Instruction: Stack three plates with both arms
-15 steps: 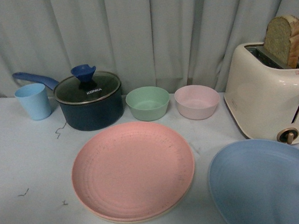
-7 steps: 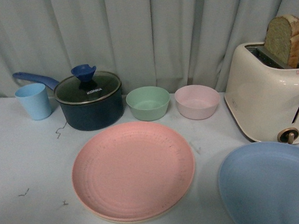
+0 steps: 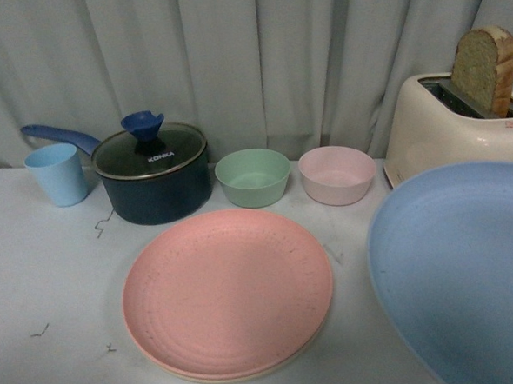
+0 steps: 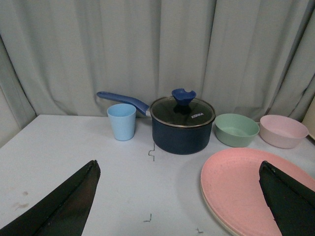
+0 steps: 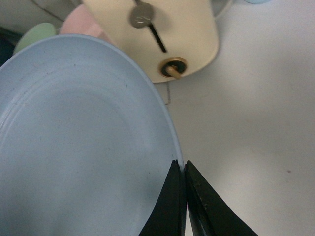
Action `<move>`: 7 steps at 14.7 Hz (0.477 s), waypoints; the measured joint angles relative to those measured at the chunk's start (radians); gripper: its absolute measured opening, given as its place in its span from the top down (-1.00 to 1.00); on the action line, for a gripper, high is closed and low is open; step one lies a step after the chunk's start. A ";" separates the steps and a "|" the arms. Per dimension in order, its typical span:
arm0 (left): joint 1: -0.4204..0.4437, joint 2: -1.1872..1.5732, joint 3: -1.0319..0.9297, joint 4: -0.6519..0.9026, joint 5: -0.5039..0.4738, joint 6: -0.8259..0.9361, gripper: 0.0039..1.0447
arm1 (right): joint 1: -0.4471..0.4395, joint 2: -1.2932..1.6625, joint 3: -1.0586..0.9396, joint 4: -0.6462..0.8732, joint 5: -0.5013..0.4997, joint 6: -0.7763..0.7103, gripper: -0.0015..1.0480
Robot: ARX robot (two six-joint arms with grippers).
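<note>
The light blue plate (image 3: 471,275) hangs tilted above the front right corner of the worktop (image 3: 44,283), its rim clamped between the right jaws. The pink plate (image 3: 228,289) lies on the cream-beige plate (image 3: 216,379) at the middle of the front edge; the left jaws stand wide apart near them, holding nothing. Along the back edge are a cup (image 3: 57,174), a saucepan (image 3: 155,176), a green bowl (image 3: 253,176), a pink bowl (image 3: 337,174), and a toaster (image 3: 435,120) with bread (image 3: 484,69) in the right corner.

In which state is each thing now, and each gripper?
Blue plate: off the table, rim pinched by right gripper.
Pink plate: flat on the cream plate.
Pot: lid on.
Toaster: bread slice sticking out.
Green bowl: empty.
Pink bowl: empty.
Blue cup: upright.
Left gripper: open, holding nothing.
</note>
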 joint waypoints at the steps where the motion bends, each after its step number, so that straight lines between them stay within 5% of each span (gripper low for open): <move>1: 0.000 0.000 0.000 0.000 0.000 0.000 -0.88 | 0.059 -0.017 0.011 0.005 0.018 0.022 0.95; 7: 0.000 0.000 0.000 0.000 0.000 0.000 -0.88 | 0.440 0.336 0.282 0.122 0.272 0.269 0.95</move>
